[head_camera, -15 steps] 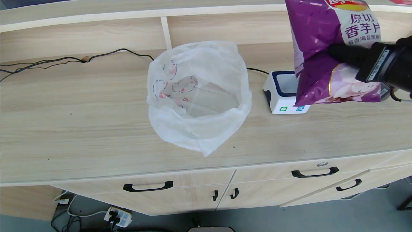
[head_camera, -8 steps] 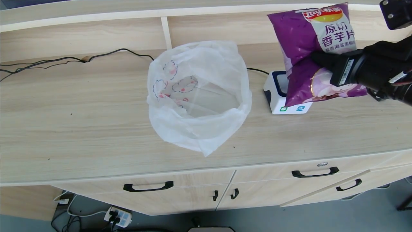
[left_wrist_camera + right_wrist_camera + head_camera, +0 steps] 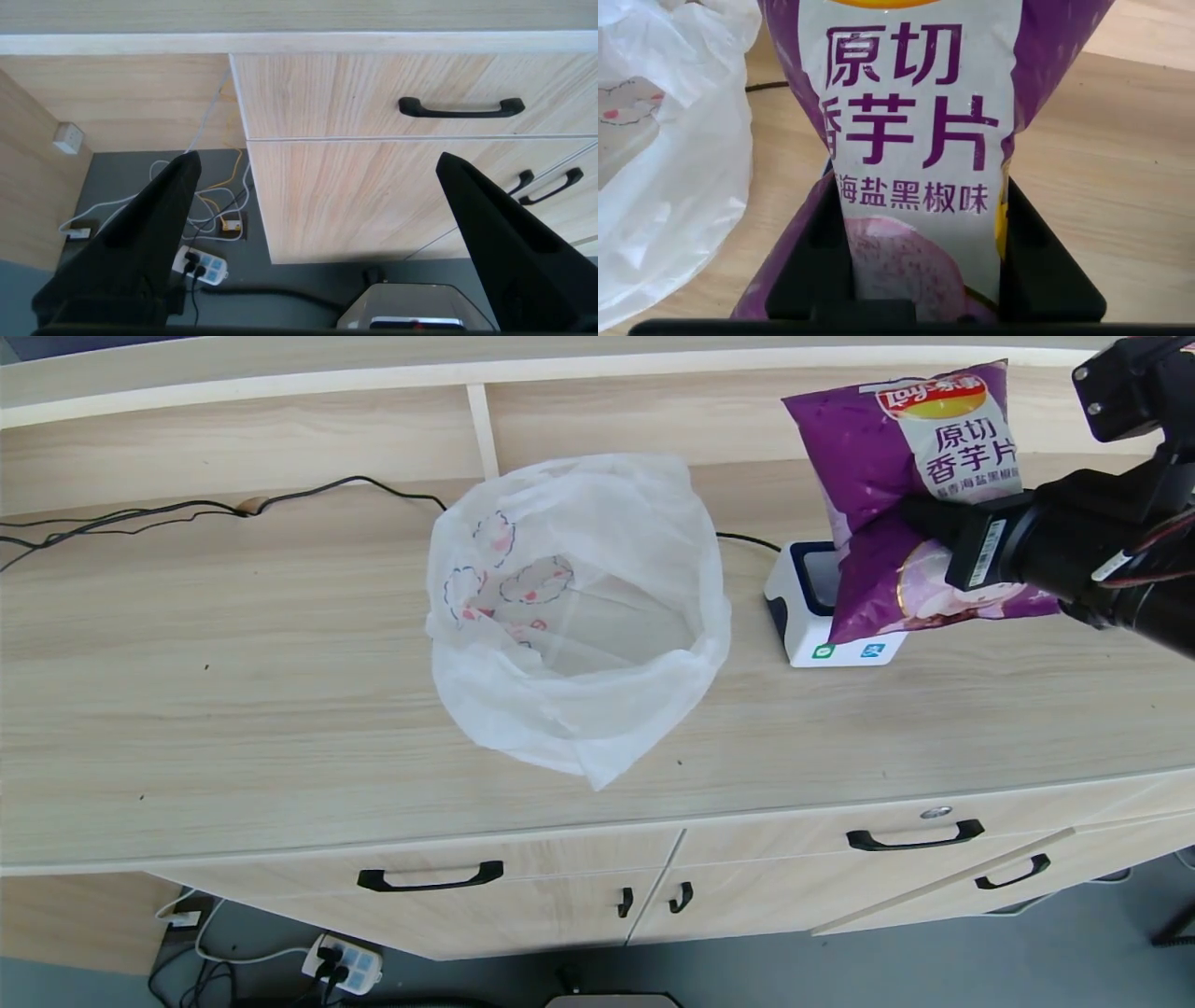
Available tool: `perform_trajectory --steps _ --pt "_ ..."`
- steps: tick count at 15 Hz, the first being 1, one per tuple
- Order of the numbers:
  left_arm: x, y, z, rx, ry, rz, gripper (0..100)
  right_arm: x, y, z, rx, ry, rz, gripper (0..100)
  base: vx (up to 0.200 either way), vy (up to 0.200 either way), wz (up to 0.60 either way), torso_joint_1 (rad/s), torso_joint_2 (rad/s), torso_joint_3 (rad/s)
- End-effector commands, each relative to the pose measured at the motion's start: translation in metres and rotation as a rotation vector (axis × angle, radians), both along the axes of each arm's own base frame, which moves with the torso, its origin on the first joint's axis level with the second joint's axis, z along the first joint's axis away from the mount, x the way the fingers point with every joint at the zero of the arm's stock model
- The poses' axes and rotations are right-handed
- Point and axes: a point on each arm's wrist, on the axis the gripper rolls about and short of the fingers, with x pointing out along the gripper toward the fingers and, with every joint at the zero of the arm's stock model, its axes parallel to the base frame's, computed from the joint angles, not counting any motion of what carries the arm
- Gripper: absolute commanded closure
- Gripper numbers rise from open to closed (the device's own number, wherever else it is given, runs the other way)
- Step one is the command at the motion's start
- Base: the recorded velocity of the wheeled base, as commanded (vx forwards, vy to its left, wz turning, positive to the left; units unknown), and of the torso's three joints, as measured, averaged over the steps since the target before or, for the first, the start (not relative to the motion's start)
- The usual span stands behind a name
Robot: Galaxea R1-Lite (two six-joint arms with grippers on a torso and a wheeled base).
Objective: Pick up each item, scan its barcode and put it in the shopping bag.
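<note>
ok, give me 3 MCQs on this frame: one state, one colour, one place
1. The left gripper is:
A) open B) shut on the chips C) shut on nothing
2. The chips pack is mostly:
A) green B) yellow C) purple
3. The chips are:
A) in the bag B) held over the scanner C) in the left gripper

Key: 1 A, its fingers stand wide apart with nothing between them. 2 C, the pack is purple around a pale panel. 3 B, the right gripper holds them above the scanner, to the right of the bag.
</note>
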Motion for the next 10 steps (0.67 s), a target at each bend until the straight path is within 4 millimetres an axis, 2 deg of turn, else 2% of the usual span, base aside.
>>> perform_trajectory --steps 1,5,7,10 --pt "0.0 0.0 0.0 0.0 0.001 0.0 0 -0.007 -0.002 0.005 0.003 -0.02 0.011 100 0.0 0.0 0.0 0.0 0.0 0.0" --pt "0.0 0.0 0.0 0.001 -0.001 0.0 0 -0.038 -0.008 0.014 -0.006 -0.066 0.141 100 0.0 0.0 0.0 0.0 0.0 0.0" --pt "0.0 0.0 0.0 0.001 -0.001 0.0 0 -0.052 -0.013 0.007 -0.008 -0.052 0.138 100 0.0 0.0 0.0 0.0 0.0 0.0" --pt "0.0 0.0 0.0 0.001 -0.001 0.0 0 -0.059 -0.015 0.002 0.039 -0.025 0.132 100 0.0 0.0 0.6 0.001 0.0 0.006"
